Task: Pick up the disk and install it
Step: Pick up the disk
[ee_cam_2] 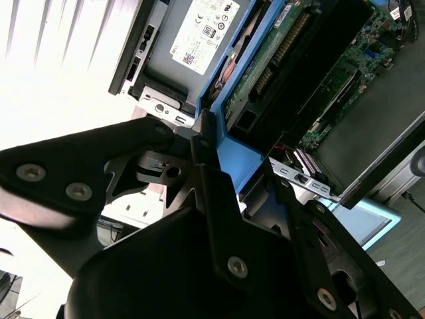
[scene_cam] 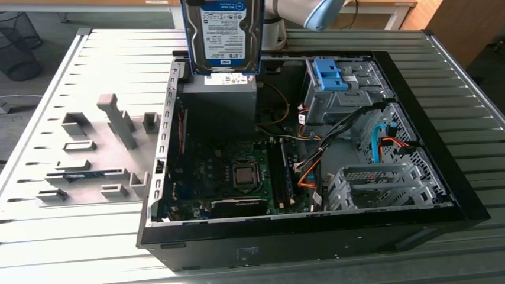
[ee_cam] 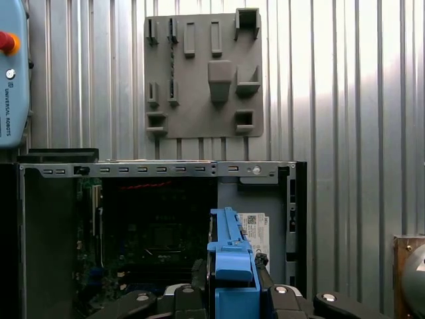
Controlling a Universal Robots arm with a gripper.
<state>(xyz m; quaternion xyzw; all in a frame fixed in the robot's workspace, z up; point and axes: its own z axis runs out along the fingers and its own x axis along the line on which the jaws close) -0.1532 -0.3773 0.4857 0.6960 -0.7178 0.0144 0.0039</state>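
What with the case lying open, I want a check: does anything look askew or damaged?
Nothing stands out. The disk hangs upright in the gripper above the open computer case, not yet in a bay; no spill or damage shows.

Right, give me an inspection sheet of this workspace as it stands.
Surface: ribbed metal table carrying an open computer case.
Job's things: the disk held on edge near the power-supply box, not in the drive cage.
Clutter: grey fixture plate on the exterior view's left.
Grippers: gripper shut on the disk's blue carrier.
Cables: orange, black and blue leads inside the case.
Surroundings: wire bin beyond the table.
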